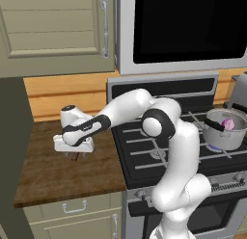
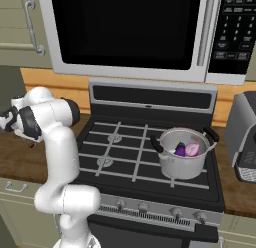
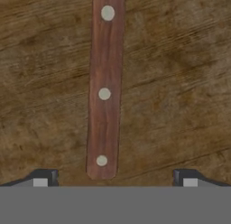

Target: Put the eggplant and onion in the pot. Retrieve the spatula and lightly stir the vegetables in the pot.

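Wooden counter in the left base view, left of the stove, with the gripper lowered close over it. Just a sliver of dark brown under the white hand, likely the spatula. Far right on a burner, the pot, with the pink onion inside; well apart from the hand.

From the right base view, steel pot on the front right burner, eggplant and onion lying together inside, touching or nearly so. Both vegetables apparently already in; fetching the spatula judged to be the step in hand.

Through the hand view, reddish-brown spatula handle flat on the wood grain, three pale rivets along it, rounded end nearest the fingertips. Jaws spread wide, one tip either side of the handle, gripping nothing. Blade beyond the frame.

Probably light and stiff, thin, lying flush on the counter, so little to get under. Best taken across the narrow width of the handle, somewhat up from the rounded end near the middle rivet, to limit drooping or twisting. Smooth wood could slip; firm squeeze advisable.
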Tool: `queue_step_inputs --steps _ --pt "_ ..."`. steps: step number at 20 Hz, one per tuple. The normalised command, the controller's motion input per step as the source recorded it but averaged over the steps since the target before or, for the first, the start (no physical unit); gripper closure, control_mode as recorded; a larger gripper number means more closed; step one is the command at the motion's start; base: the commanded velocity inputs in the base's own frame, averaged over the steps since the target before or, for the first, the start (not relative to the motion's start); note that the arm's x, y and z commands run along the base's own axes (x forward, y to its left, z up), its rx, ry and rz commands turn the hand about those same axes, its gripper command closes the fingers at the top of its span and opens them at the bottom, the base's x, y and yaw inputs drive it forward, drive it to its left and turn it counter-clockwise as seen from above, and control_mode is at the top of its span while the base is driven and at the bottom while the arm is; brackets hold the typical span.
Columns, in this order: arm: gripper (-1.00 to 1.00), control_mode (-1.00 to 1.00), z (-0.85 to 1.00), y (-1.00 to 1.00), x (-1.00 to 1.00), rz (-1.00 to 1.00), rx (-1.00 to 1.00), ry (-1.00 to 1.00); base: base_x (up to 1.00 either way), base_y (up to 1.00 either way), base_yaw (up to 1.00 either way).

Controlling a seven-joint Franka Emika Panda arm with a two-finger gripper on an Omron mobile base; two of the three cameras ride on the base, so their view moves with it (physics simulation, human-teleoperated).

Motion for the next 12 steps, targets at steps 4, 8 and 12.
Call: queue_step_inputs --steps 4,8,12 --pt "-1.00 -1.00 -0.30 0.00 0.16 0.00 0.00 0.00 0.00 0.00 0.00" --pt "-1.00 -1.00 -0.32 0.02 0.16 0.00 0.00 0.00 0.00 0.00 0.00" --pt "-1.00 -1.00 -0.33 0.03 0.05 0.00 0.00 0.00 0.00 0.00 0.00"
